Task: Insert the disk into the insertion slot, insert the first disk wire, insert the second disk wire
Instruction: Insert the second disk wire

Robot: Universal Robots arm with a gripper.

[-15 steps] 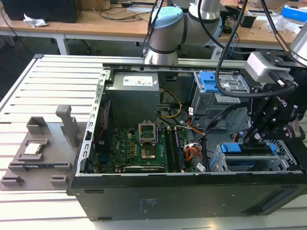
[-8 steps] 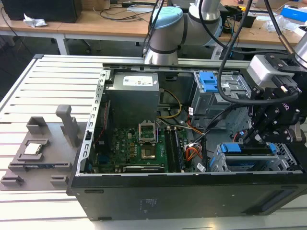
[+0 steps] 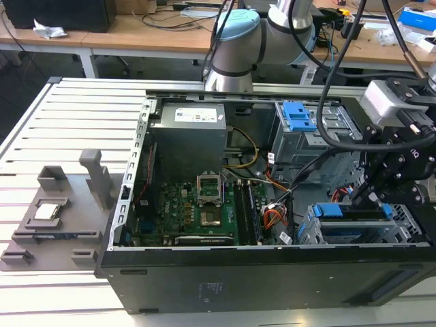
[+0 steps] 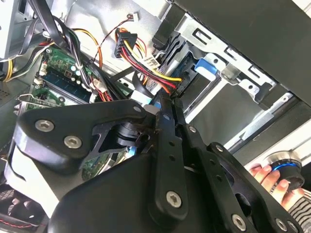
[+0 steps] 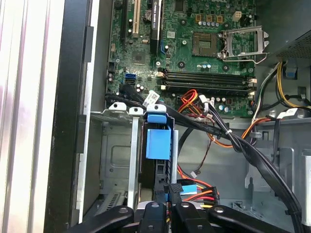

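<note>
Slatted grey metal tabletop (image 3: 68,136) bears an open black computer tower (image 3: 238,286). Behind its near wall, the silver disk (image 3: 340,212) in a bright blue carrier sits inside the perforated silver-grey insertion slot (image 3: 308,231). Over it, the black gripper (image 4: 166,103) has its jaws drawn together beside a red-yellow-black wire bundle (image 4: 150,68); whether it grasps anything cannot be told. Farther in lies the green motherboard (image 3: 197,211).

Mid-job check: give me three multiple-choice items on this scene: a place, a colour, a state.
1. The gripper is: A over the motherboard; B at the insertion slot; C outside the case.
2. The carrier of the disk is: A red; B blue; C green.
3. The disk is: A in the insertion slot; B on the table; C held aloft.
Answers: B, it hangs by the insertion slot at the exterior view's right; B, it shows blue in the first wrist view; A, the carrier sits within the insertion slot.
</note>
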